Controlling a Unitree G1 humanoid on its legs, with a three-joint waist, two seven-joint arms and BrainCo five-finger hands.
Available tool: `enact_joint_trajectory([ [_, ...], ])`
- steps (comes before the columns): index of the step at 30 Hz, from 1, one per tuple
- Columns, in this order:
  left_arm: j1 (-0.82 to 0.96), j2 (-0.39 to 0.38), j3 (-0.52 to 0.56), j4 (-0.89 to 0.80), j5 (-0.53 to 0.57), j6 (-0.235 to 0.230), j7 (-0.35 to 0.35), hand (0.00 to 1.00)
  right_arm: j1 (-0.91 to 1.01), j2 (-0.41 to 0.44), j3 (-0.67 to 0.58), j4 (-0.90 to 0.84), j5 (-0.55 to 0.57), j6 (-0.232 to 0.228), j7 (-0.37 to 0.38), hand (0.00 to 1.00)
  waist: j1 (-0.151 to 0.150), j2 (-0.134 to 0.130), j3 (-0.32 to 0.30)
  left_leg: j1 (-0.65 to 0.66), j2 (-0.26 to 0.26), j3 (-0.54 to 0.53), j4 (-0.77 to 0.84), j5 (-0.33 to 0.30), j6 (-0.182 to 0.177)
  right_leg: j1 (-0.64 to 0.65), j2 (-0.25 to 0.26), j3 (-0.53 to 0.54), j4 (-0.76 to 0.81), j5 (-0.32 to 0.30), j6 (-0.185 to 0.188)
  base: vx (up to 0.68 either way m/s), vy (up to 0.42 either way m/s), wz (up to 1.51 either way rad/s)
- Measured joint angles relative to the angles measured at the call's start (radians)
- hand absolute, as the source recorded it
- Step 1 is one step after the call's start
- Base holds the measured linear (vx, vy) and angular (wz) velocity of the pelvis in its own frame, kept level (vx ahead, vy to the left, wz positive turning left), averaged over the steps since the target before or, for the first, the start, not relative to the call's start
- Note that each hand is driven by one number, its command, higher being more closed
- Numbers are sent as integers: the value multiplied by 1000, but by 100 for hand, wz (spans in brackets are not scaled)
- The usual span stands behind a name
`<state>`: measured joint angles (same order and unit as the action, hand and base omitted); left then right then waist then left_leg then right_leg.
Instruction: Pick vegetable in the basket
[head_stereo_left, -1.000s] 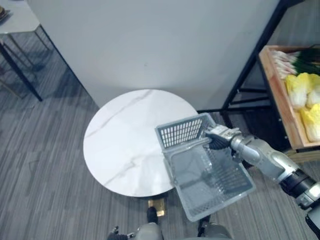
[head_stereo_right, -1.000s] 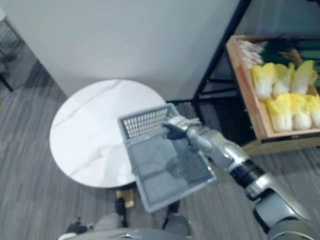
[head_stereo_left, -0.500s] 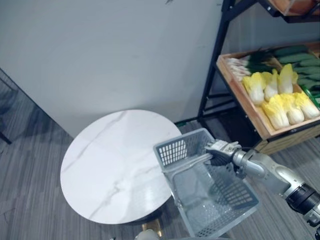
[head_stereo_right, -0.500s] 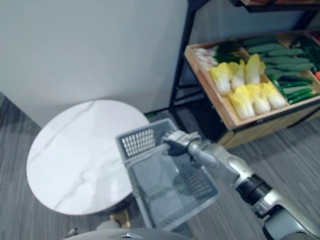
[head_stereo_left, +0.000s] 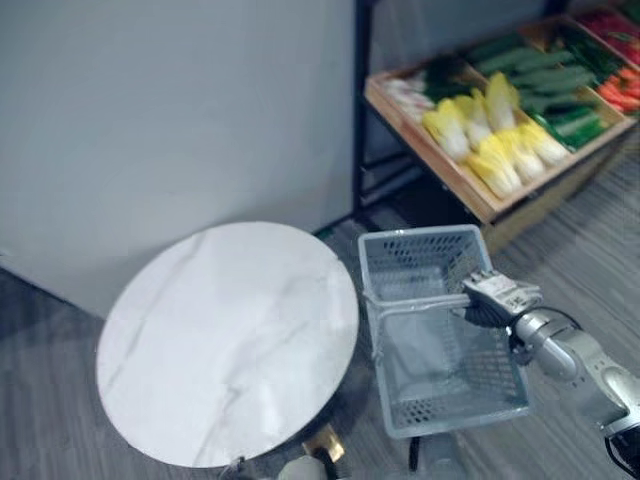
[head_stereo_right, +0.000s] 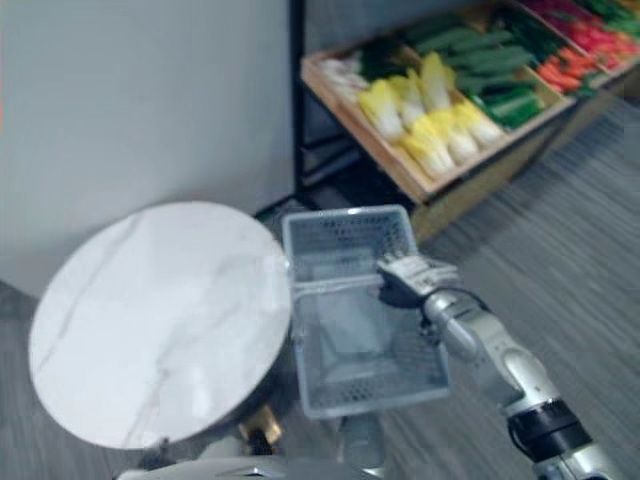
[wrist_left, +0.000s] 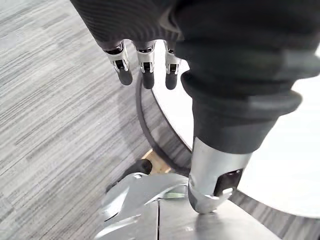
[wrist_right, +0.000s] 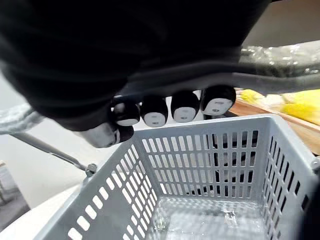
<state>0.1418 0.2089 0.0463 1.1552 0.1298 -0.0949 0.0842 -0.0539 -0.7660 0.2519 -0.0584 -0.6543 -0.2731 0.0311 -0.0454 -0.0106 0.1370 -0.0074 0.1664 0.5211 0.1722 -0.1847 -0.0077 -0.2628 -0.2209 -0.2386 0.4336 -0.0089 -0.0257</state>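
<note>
- Vegetables (head_stereo_left: 510, 150): none is picked yet. All of them lie in the wooden crate (head_stereo_left: 425, 150) at the far right, well apart from both hands. The basket (head_stereo_left: 415, 262) is empty.
- Left hand (wrist_left: 145, 70): it hangs beside the edge of the round white table (head_stereo_left: 225, 340), above the grey floor (wrist_left: 55, 100). The fingers are straight and relaxed and hold nothing. This hand is free for the pick.
- Table: the top is bare. The basket hangs just beside its right edge, off the top.
- Basket: grey plastic with perforated walls, mouth up and roughly level. The right wrist view shows its bottom bare.
- Handle (head_stereo_left: 410, 306): it spans the mouth of the basket and runs into the right hand.
- Right hand (head_stereo_left: 495, 295): the fingers are curled round the handle, and the hand carries the basket clear of the floor.
- Crate: it sits low in a black-framed rack (head_stereo_left: 362, 110), beyond the basket. From left to right it holds pale-stemmed greens (head_stereo_left: 405, 95), yellow cabbages (head_stereo_left: 450, 120), green cucumbers (head_stereo_left: 545, 85) and red and orange produce (head_stereo_left: 618, 90) that is too blurred to name.
- Completed, as judged: the basket is in grip and is near the rack.
- Outstanding, as judged: close the gap to the crate, grasp one vegetable with the free hand, and place it in the basket.
</note>
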Motion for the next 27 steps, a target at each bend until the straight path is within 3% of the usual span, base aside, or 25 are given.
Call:
enact_joint_trajectory([
  [3,11,32,-13,1,0,11,-3,0,-32,47,11,31,0,-21,0,100,23,-44,-28,50,8,152,-15,-2,3,90,-56,-45,163,-50,-15,-50,64,-146],
  [7,8,45,-8,20,0,11,-3,0,-78,80,60,43,1,-22,-1,100,23,-52,-49,43,70,325,26,4,-6,105,-101,-57,162,-32,2,-78,-114,-144],
  [8,1,41,-9,31,0,10,-3,0,-75,81,75,44,0,-22,0,100,20,-39,-52,40,91,358,35,16,-23,107,-71,-69,90,-32,20,-102,-190,-124],
  [9,-10,27,-10,51,0,13,-2,0,-68,79,78,48,-5,-19,0,100,23,-6,-75,24,102,381,6,48,-32,112,-19,-70,-27,-18,42,-104,-206,-124],
  [10,-15,19,-13,59,1,13,-2,0,-68,79,79,49,-5,-17,0,100,25,2,-79,23,110,388,-16,72,-33,125,-3,-67,-88,-18,47,-104,-266,-136],
  [12,-35,29,-13,70,3,13,-2,0,-80,82,79,48,-3,-17,-1,100,31,-11,-78,20,115,443,-10,96,-46,126,8,-100,-211,-74,111,-121,-376,-132],
  [14,-50,13,-13,78,7,16,1,0,-76,80,81,57,-9,-14,-1,100,22,17,-78,25,155,474,12,123,-72,151,63,-93,-302,-51,101,-116,-363,-77],
  [16,-57,13,-12,78,40,18,13,0,-23,79,80,57,-11,-8,-1,100,13,26,-76,53,224,478,78,157,-77,231,131,-83,-403,-14,70,-67,-315,-34],
  [18,-58,21,-12,72,45,18,26,0,3,78,78,54,-11,-8,-2,100,11,25,-76,55,282,473,166,185,-79,257,153,-74,-419,-11,65,-48,-179,-27],
  [19,-56,25,-8,66,48,16,31,0,9,79,78,54,-11,-9,-2,100,7,24,-75,44,314,436,231,219,-77,269,163,-50,-433,-3,52,-81,-234,-44],
  [21,-56,24,0,65,49,12,34,0,9,81,77,54,-10,-9,-4,100,17,24,-72,10,314,313,293,256,-72,280,162,-4,-445,9,34,-83,-136,-64],
  [22,-47,16,0,67,49,9,36,0,8,91,77,54,-10,-9,-5,100,21,18,-68,-16,234,113,303,199,-100,286,146,46,-454,10,33,-72,-39,-77],
  [24,-24,-4,4,67,49,7,46,0,4,109,77,54,-5,-10,-9,100,25,19,-67,-23,131,-83,262,124,-111,283,148,108,-470,7,34,-36,4,-98],
  [27,-14,-28,11,67,49,7,53,0,0,116,92,54,5,-12,-36,100,29,25,-61,-8,24,-235,95,103,-114,254,171,169,-463,7,34,-24,64,-95],
])
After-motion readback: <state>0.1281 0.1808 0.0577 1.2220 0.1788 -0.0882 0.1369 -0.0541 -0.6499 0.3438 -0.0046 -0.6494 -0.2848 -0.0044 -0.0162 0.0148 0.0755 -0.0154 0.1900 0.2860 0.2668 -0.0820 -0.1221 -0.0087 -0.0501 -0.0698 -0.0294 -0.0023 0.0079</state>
